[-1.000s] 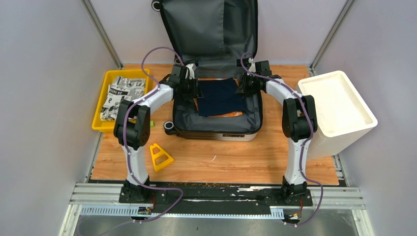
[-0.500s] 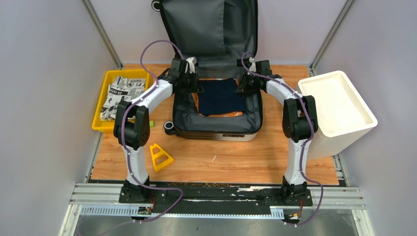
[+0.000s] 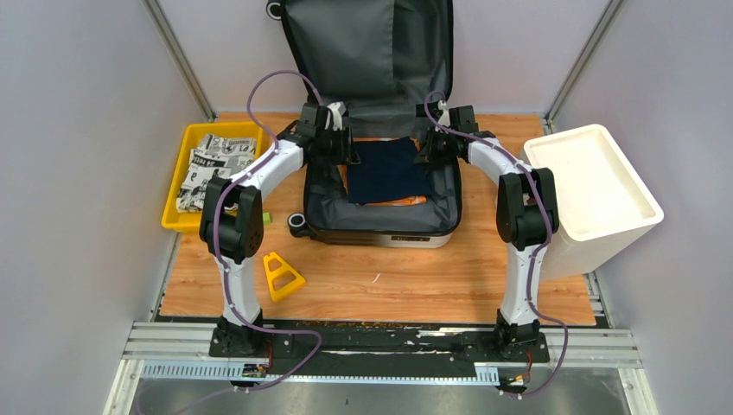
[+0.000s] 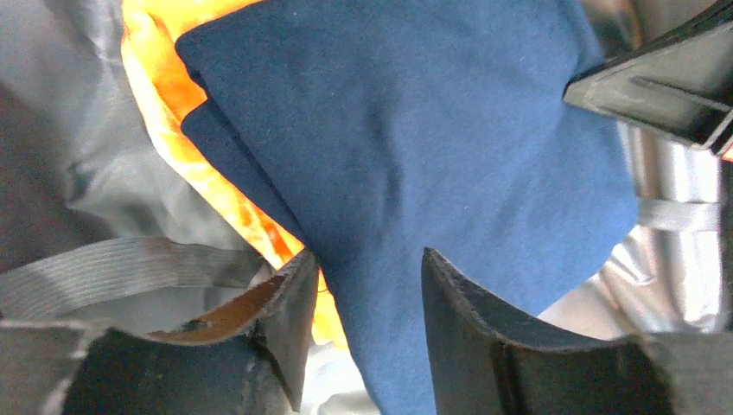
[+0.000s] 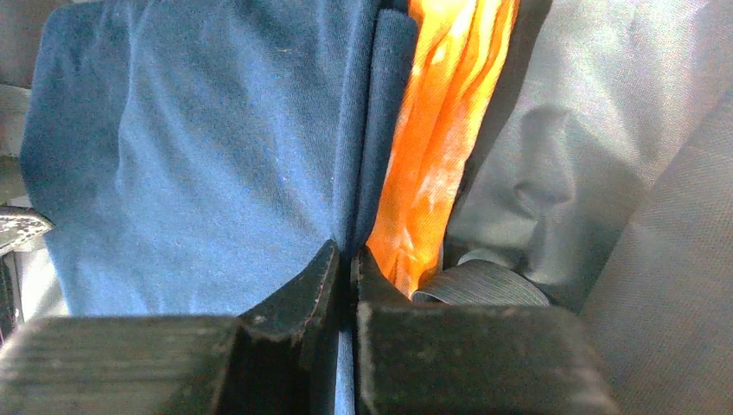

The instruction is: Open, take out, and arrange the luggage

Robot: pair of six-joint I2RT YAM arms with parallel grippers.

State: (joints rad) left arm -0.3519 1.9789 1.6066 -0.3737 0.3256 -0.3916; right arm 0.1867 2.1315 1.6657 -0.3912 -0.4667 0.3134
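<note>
The luggage (image 3: 380,235) lies open at the table's back, lid (image 3: 367,52) upright against the wall, dark grey lining showing. In its base a folded navy blue cloth (image 3: 387,169) rests on an orange cloth (image 3: 413,201). My left gripper (image 3: 346,156) sits at the blue cloth's left edge. In the left wrist view that gripper (image 4: 367,255) is open, the blue cloth (image 4: 415,121) running between its fingers with orange cloth (image 4: 164,78) showing beside. My right gripper (image 3: 430,156) is at the right edge. In the right wrist view it (image 5: 347,251) is shut on the blue cloth (image 5: 190,156), beside the orange cloth (image 5: 441,130).
A yellow tray (image 3: 186,216) at the left holds a black-and-white printed cloth (image 3: 212,164). A white bin (image 3: 596,186) stands at the right edge. A yellow triangular piece (image 3: 282,275) lies on the wood in front of the case, near the left arm.
My left wrist has shifted a little toward the back of the case. The right arm and the cloths look unmoved.
</note>
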